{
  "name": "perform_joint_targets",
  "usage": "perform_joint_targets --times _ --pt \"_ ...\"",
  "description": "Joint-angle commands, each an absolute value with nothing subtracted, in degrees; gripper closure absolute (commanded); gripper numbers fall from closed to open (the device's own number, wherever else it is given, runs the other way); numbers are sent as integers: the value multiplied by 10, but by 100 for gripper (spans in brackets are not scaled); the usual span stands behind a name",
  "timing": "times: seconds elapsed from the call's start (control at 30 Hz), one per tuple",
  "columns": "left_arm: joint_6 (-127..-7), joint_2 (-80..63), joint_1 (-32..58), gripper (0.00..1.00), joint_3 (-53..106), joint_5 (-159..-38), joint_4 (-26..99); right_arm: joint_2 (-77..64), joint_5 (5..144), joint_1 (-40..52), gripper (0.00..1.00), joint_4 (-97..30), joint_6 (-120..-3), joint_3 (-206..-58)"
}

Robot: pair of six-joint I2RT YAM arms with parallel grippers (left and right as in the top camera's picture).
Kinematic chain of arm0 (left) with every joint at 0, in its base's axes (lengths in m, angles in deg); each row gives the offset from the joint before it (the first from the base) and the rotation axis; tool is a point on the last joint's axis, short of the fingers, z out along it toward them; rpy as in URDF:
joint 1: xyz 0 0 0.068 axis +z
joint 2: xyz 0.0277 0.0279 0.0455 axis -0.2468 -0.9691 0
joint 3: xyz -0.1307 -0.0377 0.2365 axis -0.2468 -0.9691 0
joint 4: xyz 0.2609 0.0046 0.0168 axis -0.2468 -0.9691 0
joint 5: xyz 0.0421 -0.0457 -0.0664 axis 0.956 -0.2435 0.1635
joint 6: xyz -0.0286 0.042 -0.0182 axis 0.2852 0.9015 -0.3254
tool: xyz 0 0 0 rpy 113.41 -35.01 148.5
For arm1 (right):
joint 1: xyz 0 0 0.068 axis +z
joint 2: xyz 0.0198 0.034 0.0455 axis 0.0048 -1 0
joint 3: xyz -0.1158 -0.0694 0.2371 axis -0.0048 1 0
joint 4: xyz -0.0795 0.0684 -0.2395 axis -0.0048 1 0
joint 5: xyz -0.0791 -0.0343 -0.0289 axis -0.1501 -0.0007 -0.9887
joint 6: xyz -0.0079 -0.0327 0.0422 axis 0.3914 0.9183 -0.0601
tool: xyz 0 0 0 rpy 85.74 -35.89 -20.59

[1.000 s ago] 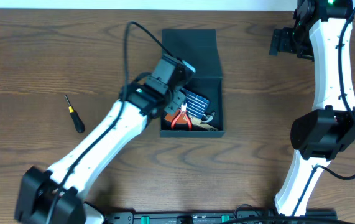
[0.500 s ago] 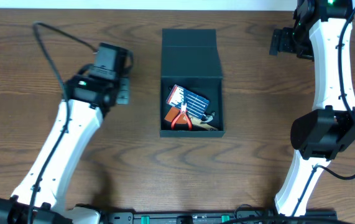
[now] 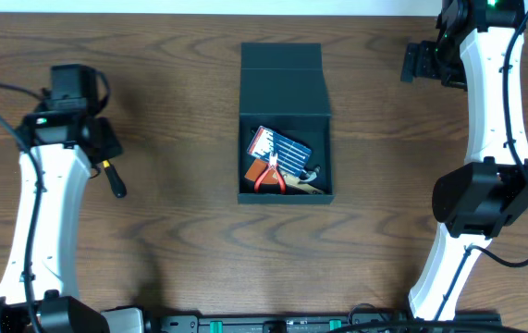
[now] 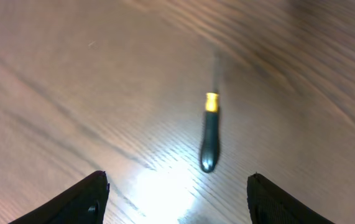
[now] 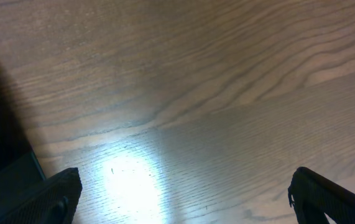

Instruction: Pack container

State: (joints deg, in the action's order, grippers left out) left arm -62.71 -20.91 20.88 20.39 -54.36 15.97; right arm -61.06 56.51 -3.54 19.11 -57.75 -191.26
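The dark teal-green container [image 3: 282, 88] stands open at the table's middle, its flap lid laid back. Inside lie red-handled pliers [image 3: 269, 176], a blue striped card [image 3: 282, 146] and other small items. A small screwdriver with a black handle and yellow collar [image 3: 113, 178] lies on the table at the left; it also shows in the left wrist view [image 4: 210, 134]. My left gripper [image 3: 97, 141] is open and empty, hovering high above the screwdriver [image 4: 177, 186]. My right gripper [image 3: 418, 63] is open and empty at the far right rear, over bare wood [image 5: 183, 186].
The wooden table [image 3: 153, 55] carries nothing else loose. The right arm's white links [image 3: 495, 111] stand along the right side. A dark rail [image 3: 319, 324] runs along the front edge.
My left arm has swung left, away from the container, and now hangs over the screwdriver. The right arm has not moved.
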Motion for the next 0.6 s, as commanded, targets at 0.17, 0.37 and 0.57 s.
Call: perform_joint_targets --times 0.17,0.37,0.57 --pt "-678 -232 255 30 173 -573 159 -595 563 -33 1 191 -587 -1924" --pt "-676 -257 255 30 141 -598 192 -595 563 -33 1 191 -588 -1924" --pt "-674 -278 255 30 114 -602 227 -595 563 -33 1 191 -588 -1924"
